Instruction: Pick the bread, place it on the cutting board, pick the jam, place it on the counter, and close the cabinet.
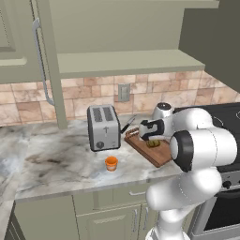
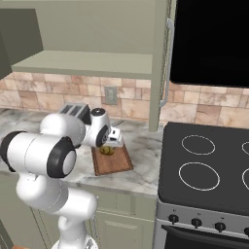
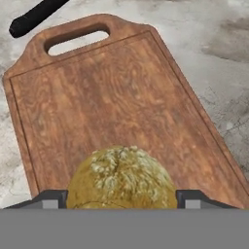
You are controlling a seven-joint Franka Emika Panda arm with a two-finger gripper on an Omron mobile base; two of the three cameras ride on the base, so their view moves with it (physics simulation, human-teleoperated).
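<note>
Now, by label:

Gripper (image 3: 121,198): two small dark finger tips (image 3: 48,198) apart, one at each side of the bun, close against it; firm clamping cannot be told; hand low over the board in the left base view (image 1: 149,137) and the right base view (image 2: 113,144).

Bread: small round golden-brown bun with a pale crumbly top (image 3: 120,177), between the finger tips and over the wooden board; resting or just above cannot be told; seen yellowish under the hand (image 1: 152,143) (image 2: 107,151).

Cutting board: flat rectangular reddish-brown wooden board with a darker rim (image 3: 112,102) and a handle cut-out at its far end, lying flat on the worktop (image 1: 157,152) (image 2: 114,163), between toaster and stove.

Jam: small orange cylindrical jar (image 1: 111,163), upright on the worktop, in front of the toaster, well apart from the board.

Counter: wide grey-and-white marbled stone worktop with brownish veins (image 1: 51,159) (image 2: 141,175).

Cabinet: olive-green upper wall cabinet (image 1: 122,61), door swung open (image 1: 47,70), long silver bar handle (image 1: 41,61), bare shelf inside (image 2: 87,63).

Toaster: silver two-slot box (image 1: 103,127), left of the board.

Knife: dark handle (image 3: 36,17), lying just beyond the board's cut-out end.

Stove: black glass top with ring marks (image 2: 204,165), right of the counter.
</note>
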